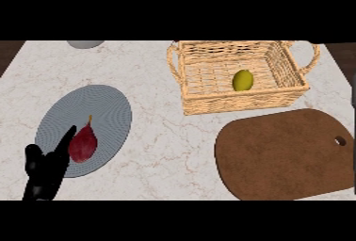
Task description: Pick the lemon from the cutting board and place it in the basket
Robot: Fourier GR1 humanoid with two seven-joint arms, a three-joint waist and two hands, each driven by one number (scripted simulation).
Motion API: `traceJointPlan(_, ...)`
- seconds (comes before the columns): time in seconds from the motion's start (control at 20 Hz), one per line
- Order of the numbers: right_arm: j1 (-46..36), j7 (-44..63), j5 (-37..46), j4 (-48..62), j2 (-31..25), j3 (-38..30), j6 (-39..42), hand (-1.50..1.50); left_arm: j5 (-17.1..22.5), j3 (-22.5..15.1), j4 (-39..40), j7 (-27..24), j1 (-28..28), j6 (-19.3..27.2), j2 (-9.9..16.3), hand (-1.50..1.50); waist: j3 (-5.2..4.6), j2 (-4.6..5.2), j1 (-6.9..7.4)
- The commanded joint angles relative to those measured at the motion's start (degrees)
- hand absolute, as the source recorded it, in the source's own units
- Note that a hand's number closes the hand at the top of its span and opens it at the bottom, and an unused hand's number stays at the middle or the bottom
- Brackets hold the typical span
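The yellow lemon (243,80) lies inside the wicker basket (208,101) at the back right of the counter. The brown cutting board (285,155) sits in front of the basket with nothing on it. My left hand (45,172) shows at the lower left with its fingers straight and pointing up, resting by the edge of a grey plate. It holds nothing. My right hand does not show in the view.
A grey ribbed plate (104,101) at the left carries a dark red, pointed vegetable (83,143). A pale round object (85,44) is cut off at the counter's back edge. White marble counter (167,150) lies between the plate and the board.
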Motion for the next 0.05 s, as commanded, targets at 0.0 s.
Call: traceJointPlan(0.0,6.6,-1.1,-4.9,-6.1,-3.2,-4.5,2.6,-1.5,1.2,-0.1,5.8,-0.1,3.3,-2.5,-0.4,0.0,-0.94,0.57,-0.65)
